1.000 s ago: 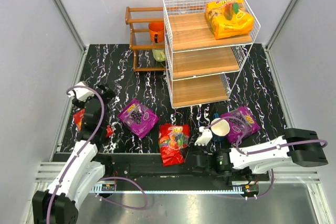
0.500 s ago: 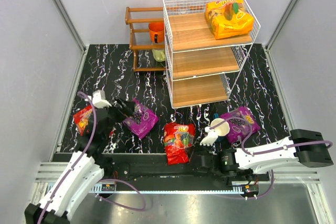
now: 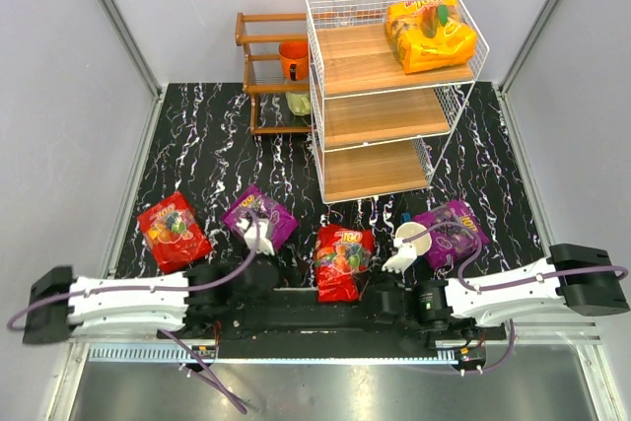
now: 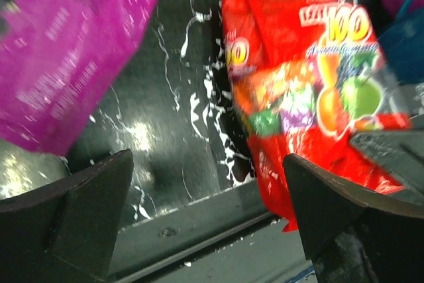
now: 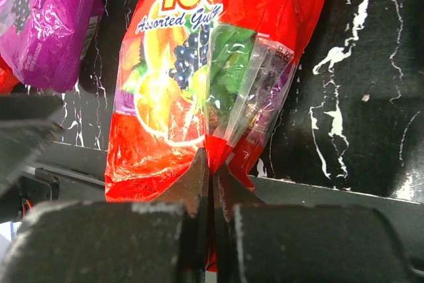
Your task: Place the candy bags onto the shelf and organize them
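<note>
An orange-yellow candy bag (image 3: 431, 35) lies on the top board of the white wire shelf (image 3: 380, 117). On the table lie a red bag (image 3: 173, 229), a purple bag (image 3: 258, 216), a middle red bag (image 3: 342, 258) and a second purple bag (image 3: 454, 229). My right gripper (image 3: 361, 288) is shut on the near edge of the middle red bag (image 5: 199, 71), pinching it between its fingertips (image 5: 212, 171). My left gripper (image 3: 284, 278) is open and empty (image 4: 207, 162), low at the near table edge between the purple bag (image 4: 66, 64) and the middle red bag (image 4: 305, 97).
A blue mug, pale inside, stands next to the right purple bag. A dark brown wooden rack (image 3: 264, 86) with an orange cup (image 3: 293, 58) stands left of the shelf. Grey walls close in both sides. A metal rail runs along the near edge.
My left arm has swung down from the left and now lies along the near edge, uncovering the left red bag. The middle red bag has shifted slightly back and right in my right gripper.
</note>
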Robot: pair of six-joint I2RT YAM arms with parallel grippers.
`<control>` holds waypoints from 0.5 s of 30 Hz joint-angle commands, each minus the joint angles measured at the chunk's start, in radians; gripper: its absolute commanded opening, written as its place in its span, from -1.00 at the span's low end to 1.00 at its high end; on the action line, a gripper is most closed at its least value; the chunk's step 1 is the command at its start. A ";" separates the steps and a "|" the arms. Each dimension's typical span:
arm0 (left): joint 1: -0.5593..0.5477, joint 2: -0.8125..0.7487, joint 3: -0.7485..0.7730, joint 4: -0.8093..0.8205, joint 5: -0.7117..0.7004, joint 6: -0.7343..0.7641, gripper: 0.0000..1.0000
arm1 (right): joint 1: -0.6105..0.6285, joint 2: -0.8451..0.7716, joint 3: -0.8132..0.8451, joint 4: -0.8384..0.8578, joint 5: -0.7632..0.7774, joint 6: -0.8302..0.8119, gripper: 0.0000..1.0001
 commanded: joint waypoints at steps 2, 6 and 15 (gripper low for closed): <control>-0.243 0.246 0.122 -0.007 -0.342 -0.273 0.98 | -0.017 -0.039 -0.023 0.014 0.088 0.045 -1.00; -0.334 0.408 0.220 -0.063 -0.430 -0.416 0.97 | -0.017 -0.036 -0.017 0.020 0.073 0.036 -1.00; -0.385 0.524 0.235 0.006 -0.470 -0.492 0.56 | -0.017 -0.028 -0.037 0.065 0.051 0.044 -1.00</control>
